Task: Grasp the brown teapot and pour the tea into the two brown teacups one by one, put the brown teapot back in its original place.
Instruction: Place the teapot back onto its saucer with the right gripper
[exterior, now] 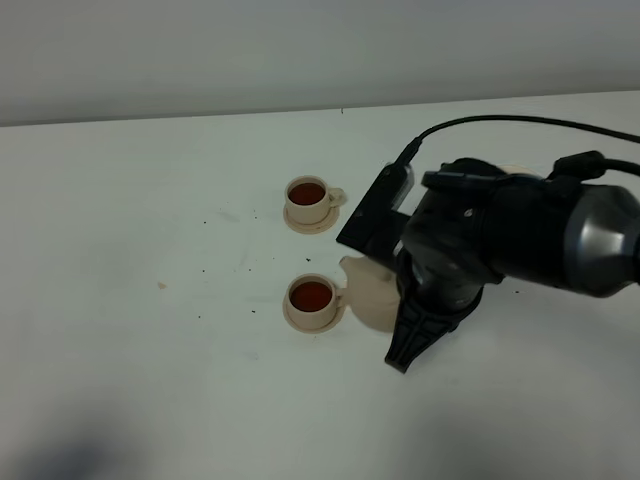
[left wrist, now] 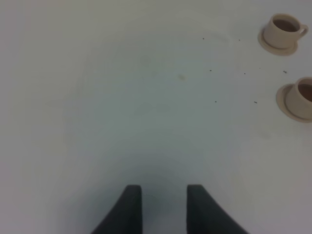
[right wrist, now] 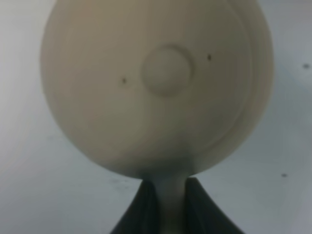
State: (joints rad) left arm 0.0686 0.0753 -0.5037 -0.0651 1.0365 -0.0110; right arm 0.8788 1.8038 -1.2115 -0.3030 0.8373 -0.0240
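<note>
The brown teapot (exterior: 372,297) is held by its loop handle in my right gripper (right wrist: 168,197), which is shut on it. The teapot's domed lid and knob (right wrist: 166,69) fill the right wrist view. The pot is just right of the near teacup (exterior: 312,297), with its spout (exterior: 348,265) beside that cup's handle. The far teacup (exterior: 307,196) stands on its saucer behind it. Both cups hold dark reddish tea. Both also show in the left wrist view: the far cup (left wrist: 283,30) and the near cup (left wrist: 301,96). My left gripper (left wrist: 164,197) is open and empty over bare table. The teapot's wide saucer is mostly hidden behind my right arm.
My right arm (exterior: 520,230) and its cable cover the right middle of the white table (exterior: 150,380). Small dark specks (exterior: 240,270) lie left of the cups. A pale tan edge (exterior: 512,168) peeks out behind the arm.
</note>
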